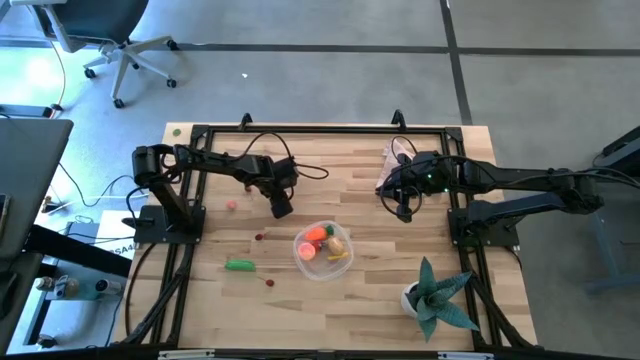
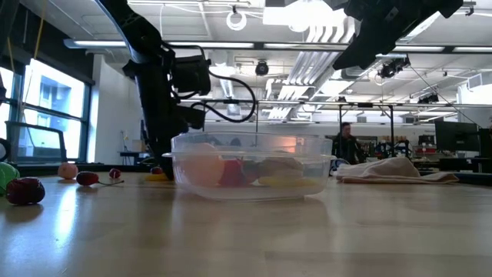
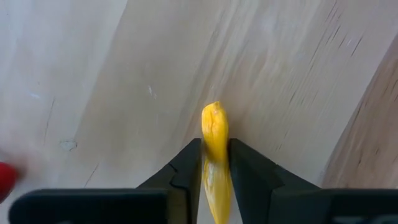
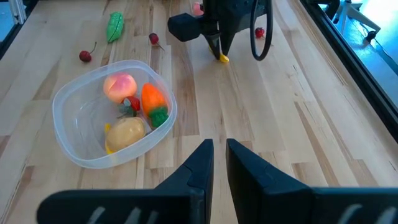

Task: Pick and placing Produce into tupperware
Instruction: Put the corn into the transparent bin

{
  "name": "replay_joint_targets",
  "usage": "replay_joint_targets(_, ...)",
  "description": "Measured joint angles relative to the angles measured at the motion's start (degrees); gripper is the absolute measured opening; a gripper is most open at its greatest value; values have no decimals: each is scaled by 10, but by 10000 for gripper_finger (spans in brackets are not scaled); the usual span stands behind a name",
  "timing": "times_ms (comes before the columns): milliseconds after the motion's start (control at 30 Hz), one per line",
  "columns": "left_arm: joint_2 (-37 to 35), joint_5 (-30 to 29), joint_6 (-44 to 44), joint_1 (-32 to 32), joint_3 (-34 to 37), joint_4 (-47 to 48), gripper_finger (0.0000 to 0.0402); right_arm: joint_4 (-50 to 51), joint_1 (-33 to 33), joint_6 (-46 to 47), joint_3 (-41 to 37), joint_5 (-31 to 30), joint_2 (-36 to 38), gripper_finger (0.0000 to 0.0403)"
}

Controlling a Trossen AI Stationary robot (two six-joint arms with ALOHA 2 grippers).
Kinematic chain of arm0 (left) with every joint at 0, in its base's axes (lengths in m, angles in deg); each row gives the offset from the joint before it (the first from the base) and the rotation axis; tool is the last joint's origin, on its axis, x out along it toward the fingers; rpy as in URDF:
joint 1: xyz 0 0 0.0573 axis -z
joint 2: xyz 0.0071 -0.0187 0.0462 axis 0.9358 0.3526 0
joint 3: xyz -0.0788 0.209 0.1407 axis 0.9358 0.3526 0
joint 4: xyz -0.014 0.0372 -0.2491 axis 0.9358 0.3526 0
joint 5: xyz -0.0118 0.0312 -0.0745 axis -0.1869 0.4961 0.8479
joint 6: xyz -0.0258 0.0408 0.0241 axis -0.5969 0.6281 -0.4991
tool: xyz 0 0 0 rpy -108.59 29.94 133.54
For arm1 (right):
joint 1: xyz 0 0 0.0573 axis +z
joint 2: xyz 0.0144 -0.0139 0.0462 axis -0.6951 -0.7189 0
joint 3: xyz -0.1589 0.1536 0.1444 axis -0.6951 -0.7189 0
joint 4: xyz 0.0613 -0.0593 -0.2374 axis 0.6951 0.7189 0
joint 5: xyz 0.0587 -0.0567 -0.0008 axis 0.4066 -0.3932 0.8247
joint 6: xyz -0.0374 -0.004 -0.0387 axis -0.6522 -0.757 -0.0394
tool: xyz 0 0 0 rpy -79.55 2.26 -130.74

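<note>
My left gripper [image 1: 282, 210] points steeply down at the table's middle, left of the tupperware [image 1: 300, 250], and is shut on a yellow stick [image 3: 214, 127]. The clear tupperware [image 4: 68, 99] holds a pink ball [image 4: 120, 86], an orange carrot [image 4: 152, 99], a tan ball [image 4: 126, 130] and something yellow under it. A green pod [image 1: 240, 265], three red berries [image 1: 260, 237] [image 1: 270, 283] and a small pink ball [image 1: 232, 205] lie on the wood. My right gripper [image 1: 403, 213] hangs shut and holding nothing above the table, right of the tupperware. My left gripper pinches the yellow stick between its two fingers [image 3: 186, 165], one on each long side [image 3: 216, 155]. The fingers come from above, slanting down. The stick's free end [image 4: 222, 58] pokes out past the fingertips, down at the table top.
A pink cloth [image 1: 392, 165] lies at the far right of the table, under the right arm. A teal spiky plant in a white pot [image 1: 435, 295] stands at the near right corner. Bare wood lies between the left gripper and the tupperware.
</note>
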Motion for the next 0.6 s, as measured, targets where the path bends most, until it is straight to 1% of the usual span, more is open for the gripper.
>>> replay_joint_targets(333,0,0,-8,0,0,-3,37,0,0,0,0,0,0,32)
replay_joint_targets(600,0,0,-10,0,0,-3,24,0,0,0,0,0,0,32)
